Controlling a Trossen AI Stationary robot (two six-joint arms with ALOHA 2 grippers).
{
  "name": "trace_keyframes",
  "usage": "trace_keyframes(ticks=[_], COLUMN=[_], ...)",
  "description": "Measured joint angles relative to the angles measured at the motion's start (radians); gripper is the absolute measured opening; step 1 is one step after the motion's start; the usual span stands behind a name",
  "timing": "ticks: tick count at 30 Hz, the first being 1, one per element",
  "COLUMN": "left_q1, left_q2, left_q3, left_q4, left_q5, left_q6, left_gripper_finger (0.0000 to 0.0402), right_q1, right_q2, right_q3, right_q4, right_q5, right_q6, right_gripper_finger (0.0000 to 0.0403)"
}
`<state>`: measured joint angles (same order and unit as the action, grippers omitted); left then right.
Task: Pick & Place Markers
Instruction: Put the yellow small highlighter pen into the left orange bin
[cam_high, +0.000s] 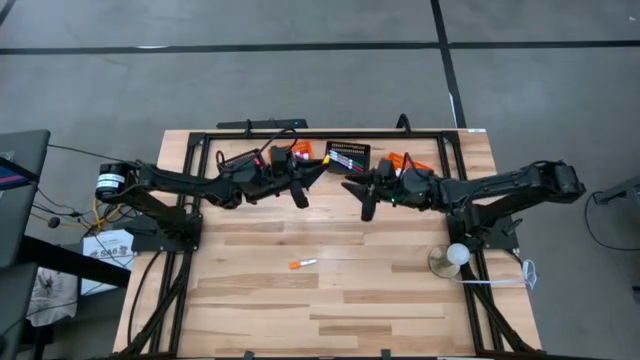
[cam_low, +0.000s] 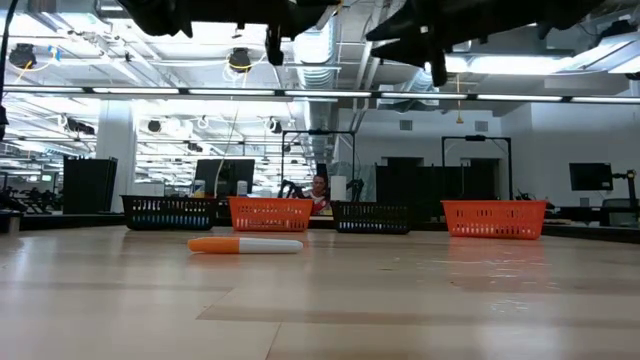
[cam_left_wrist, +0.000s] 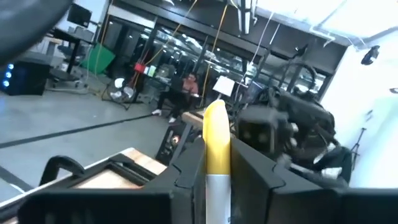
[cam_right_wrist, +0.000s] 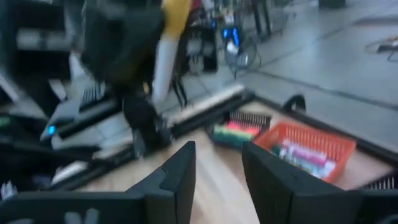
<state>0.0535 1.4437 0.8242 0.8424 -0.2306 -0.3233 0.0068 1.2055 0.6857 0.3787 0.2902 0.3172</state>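
The near half of the pale wooden plank counter (cam_high: 330, 300) lies open, broken only by one white-barrelled marker with an orange cap (cam_high: 302, 264) lying flat near its middle. Along the far edge stand slotted plastic baskets, orange (cam_low: 271, 213) and black (cam_low: 372, 217), in a row. Both dark arms hang above that row, their pincers close together, narrowing the way between them. A round white lamp on a stand (cam_high: 456, 256) sits at the right edge.

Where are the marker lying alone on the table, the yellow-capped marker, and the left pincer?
lone marker (cam_high: 302, 263), high view, mid barrel
yellow-capped marker (cam_left_wrist: 216, 134), left wrist view, yellow cap
left pincer (cam_left_wrist: 217, 168), left wrist view, between fingertips
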Motion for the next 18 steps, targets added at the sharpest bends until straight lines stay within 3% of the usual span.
trace_keyframes(ticks=[5, 11, 18], left_q1=[-0.014, -0.019, -0.019], left_q2=[0.0, 0.0, 0.0], left_q3=[0.0, 0.0, 0.0], left_q4=[0.049, 0.063, 0.075], left_q5=[0.0, 0.0, 0.0], left_q6=[0.0, 0.0, 0.0], left_gripper_finger=[0.0067, 0.0066, 0.0065], right_q1=[-0.052, -0.087, -0.088], right_q2=[0.01, 0.01, 0.01], right_q3=[0.0, 0.0, 0.001], right_q4=[0.083, 0.185, 0.202], right_q5=[-0.016, -0.136, -0.176], right_q6=[-0.012, -0.039, -0.056], right_gripper_finger=[0.0147, 0.0202, 0.0247])
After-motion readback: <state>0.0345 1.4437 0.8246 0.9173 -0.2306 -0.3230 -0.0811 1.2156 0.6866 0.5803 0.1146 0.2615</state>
